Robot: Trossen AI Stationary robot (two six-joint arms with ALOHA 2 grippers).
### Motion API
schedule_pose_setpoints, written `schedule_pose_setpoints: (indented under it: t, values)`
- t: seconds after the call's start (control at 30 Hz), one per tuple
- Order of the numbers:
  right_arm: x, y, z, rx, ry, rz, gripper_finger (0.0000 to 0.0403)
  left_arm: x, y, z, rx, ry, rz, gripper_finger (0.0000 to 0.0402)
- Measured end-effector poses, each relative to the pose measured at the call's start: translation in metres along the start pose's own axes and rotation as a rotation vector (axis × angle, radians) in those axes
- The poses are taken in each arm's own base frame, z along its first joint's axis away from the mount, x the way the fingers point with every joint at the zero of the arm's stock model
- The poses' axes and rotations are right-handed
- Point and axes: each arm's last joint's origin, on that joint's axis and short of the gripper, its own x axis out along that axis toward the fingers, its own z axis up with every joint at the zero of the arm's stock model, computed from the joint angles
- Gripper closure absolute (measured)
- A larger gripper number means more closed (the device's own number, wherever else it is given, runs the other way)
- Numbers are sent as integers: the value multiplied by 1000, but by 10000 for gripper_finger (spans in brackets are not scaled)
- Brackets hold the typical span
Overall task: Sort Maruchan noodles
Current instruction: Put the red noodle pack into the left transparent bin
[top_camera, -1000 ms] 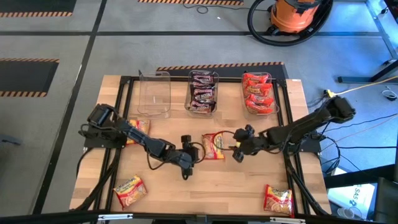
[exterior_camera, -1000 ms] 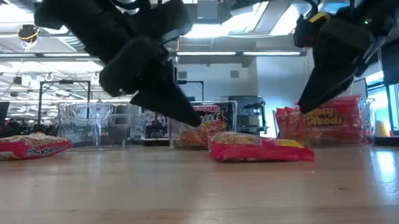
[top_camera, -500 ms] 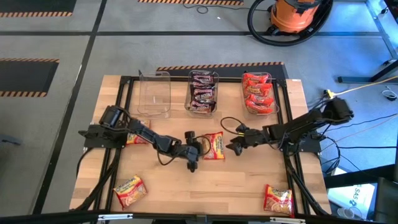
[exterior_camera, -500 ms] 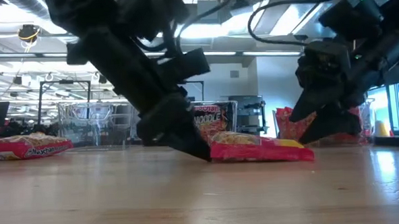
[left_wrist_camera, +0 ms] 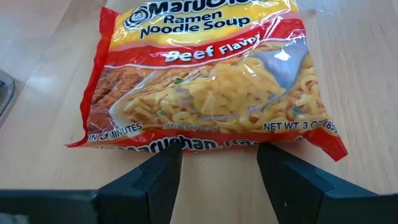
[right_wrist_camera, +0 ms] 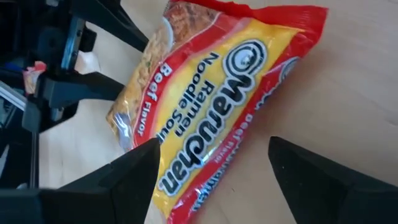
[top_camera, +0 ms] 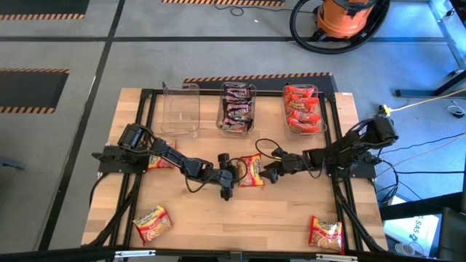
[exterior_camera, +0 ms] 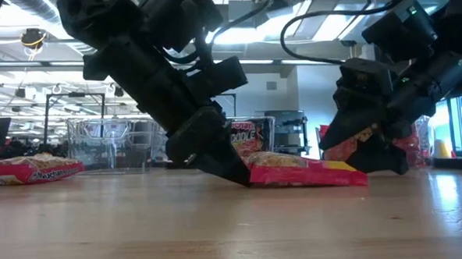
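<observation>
— Where is the beef ramen packet (top_camera: pixel 252 169)?
— Flat on the table (top_camera: pixel 291 211), mid-way, between both grippers.
— The left gripper (left_wrist_camera: pixel 219 163)?
— Fingers spread at the packet's edge — nothing pinched.
— The right gripper (right_wrist_camera: pixel 214 163)?
— Spread too, over the other side.

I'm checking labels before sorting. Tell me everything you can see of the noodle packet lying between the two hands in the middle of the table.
The beef packet is a flat, glossy plastic pouch, red with a yellow band, printed "Ramen Noodle Soup, Beef Flavor" over a picture of noodles. It lies flat and sealed on the wooden table, mid-table. The left hand is open, its fingertips at one long edge; the right hand is open at the opposite side. Whether either touches it is unclear.
</observation>
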Motion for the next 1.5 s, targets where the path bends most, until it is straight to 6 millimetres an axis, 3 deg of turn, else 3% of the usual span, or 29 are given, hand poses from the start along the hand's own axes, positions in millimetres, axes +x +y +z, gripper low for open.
schedule_pose_setpoints:
  t: [0.57,1.07,1.33,1.5]
  values:
    - [36,22,9,-51,-28,0,103,0,0,0,1,3,-18,193]
    - [42,45,20,-143,-71,92,102,-3,-8,-1,5,-8,-50,193]
    - [44,71,29,-199,-110,182,102,-5,-16,0,17,-33,-96,193]
    - [47,66,25,-214,-33,93,117,-5,-15,0,18,-35,-86,193]
